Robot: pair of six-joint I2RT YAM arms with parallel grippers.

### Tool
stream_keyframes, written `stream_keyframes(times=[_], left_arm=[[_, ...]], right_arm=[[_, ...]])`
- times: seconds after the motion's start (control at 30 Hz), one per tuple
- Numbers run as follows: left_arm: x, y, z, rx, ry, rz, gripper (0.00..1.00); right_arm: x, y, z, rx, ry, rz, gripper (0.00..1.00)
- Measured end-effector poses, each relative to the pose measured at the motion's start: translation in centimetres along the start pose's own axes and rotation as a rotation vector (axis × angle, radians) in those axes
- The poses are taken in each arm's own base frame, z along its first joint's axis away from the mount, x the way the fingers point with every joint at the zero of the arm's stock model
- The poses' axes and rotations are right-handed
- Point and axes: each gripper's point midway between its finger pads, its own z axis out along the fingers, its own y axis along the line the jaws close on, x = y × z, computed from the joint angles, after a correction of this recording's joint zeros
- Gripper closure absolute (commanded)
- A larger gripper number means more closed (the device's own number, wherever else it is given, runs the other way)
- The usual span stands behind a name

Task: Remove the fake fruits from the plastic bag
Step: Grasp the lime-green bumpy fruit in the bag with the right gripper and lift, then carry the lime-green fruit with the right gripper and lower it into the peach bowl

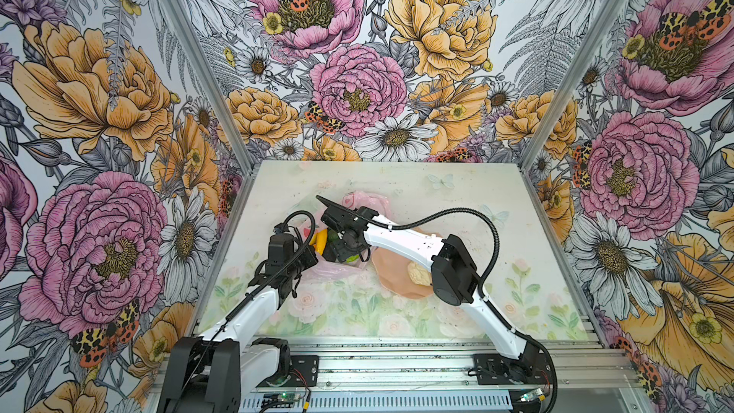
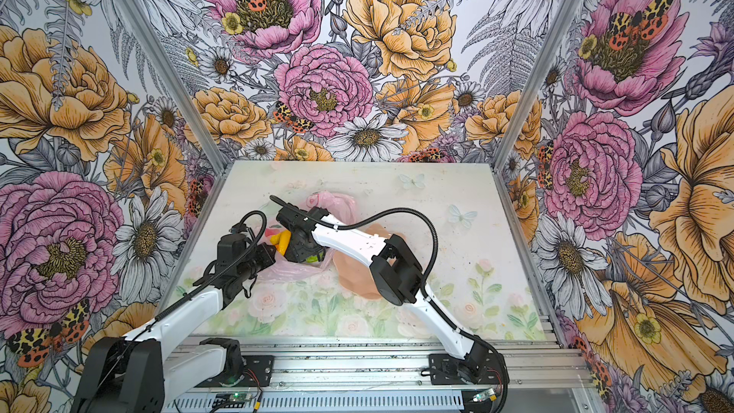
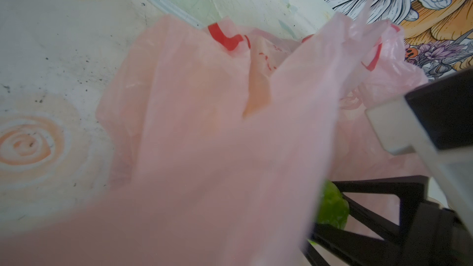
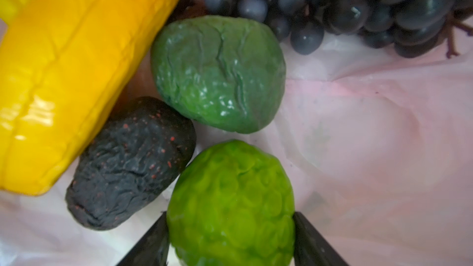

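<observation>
**Both top views.** A pink plastic bag (image 1: 369,202) (image 2: 335,200) lay crumpled near the middle of the desk (image 1: 437,192) (image 2: 397,192), slightly toward its left edge. A peach dish (image 1: 393,276) (image 2: 353,276) lay just beside the bag on the side of the right edge, partly covered by the right arm. In a top view a cream piece (image 1: 419,274) rested on the dish. The left gripper (image 1: 310,260) (image 2: 267,258) met the bag's near-left rim. The right gripper (image 1: 339,254) (image 2: 302,254) reached down into the bag's mouth, next to a yellow piece (image 1: 321,238) (image 2: 284,242).

**Left wrist view.** Pink film of the plastic bag (image 3: 204,124) was drawn up close across the lens and hid the fingers. The left gripper was closed on this fold of the bag.

**Right wrist view.** The right gripper (image 4: 229,213) was closed on a bumpy light-green fruit (image 4: 230,195), with one finger pressed against each side of it. The fruit lay on the bag's inner film (image 4: 358,124). A wrinkled black fruit (image 4: 130,165) touched it on one side, and a dark-green fruit (image 4: 220,72) lay just beyond it. The yellow piece (image 4: 64,72) lay against the black fruit. A bunch of dark grapes (image 4: 358,8) lay farthest in, touching the dark-green fruit.
</observation>
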Motion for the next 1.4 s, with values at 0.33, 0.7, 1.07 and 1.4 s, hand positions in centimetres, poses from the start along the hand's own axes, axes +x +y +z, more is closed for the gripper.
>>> stream_keyframes(times=[0.33, 0.7, 1.07, 1.4], left_arm=[[0.0, 0.0, 0.0, -0.001, 0.000, 0.000, 0.83], [0.0, 0.1, 0.0, -0.003, -0.002, 0.000, 0.83], [0.0, 0.0, 0.0, -0.004, -0.002, 0.003, 0.83], [0.0, 0.1, 0.0, -0.011, -0.006, 0.008, 0.83]], right_arm=[[-1.6, -0.1, -3.9, -0.010, -0.078, 0.005, 0.29], [-2.0, -1.4, -11.1, -0.007, -0.188, 0.009, 0.29], [2.6, -7.0, -15.0, 0.092, -0.184, 0.033, 0.29], [7.6, -14.9, -14.6, 0.210, -0.126, 0.157, 0.28]])
